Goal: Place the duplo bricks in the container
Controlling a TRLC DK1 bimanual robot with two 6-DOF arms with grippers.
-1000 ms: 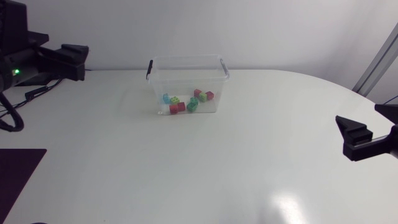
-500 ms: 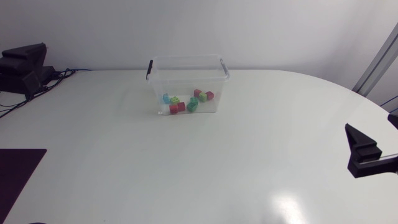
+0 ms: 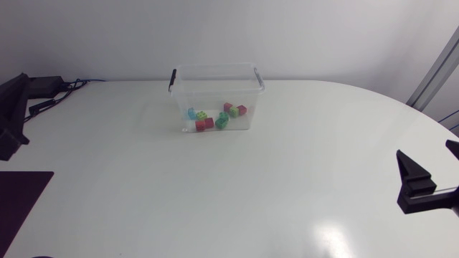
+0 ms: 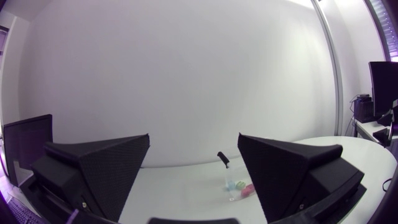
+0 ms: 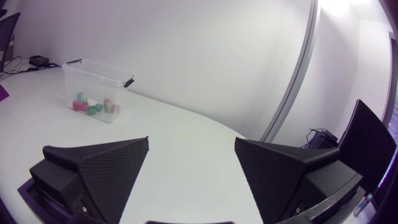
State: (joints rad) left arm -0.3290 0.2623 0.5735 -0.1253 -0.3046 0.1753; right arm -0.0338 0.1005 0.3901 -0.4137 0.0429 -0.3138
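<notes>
A clear plastic container (image 3: 215, 97) with black handle clips stands at the back middle of the table. Several duplo bricks lie on its floor, among them a red one (image 3: 204, 124), a green one (image 3: 222, 121) and a blue one (image 3: 192, 113). My left gripper (image 3: 13, 107) is at the table's far left edge, open and empty. In the left wrist view the left gripper (image 4: 194, 140) has part of the container (image 4: 229, 177) far ahead of it. My right gripper (image 3: 424, 150) is at the right edge, open, holding nothing. In the right wrist view the right gripper (image 5: 192, 142) faces the wall, with the distant container (image 5: 96, 84) off to the left.
A dark mat (image 3: 21, 204) lies at the front left corner. Black cables (image 3: 61, 89) run over the back left of the table. No loose brick shows on the white tabletop (image 3: 237, 186).
My left arm has pulled back from the back left to the far left edge, further forward. My right gripper has drifted slightly toward the right edge and the front. The bricks have not moved.
</notes>
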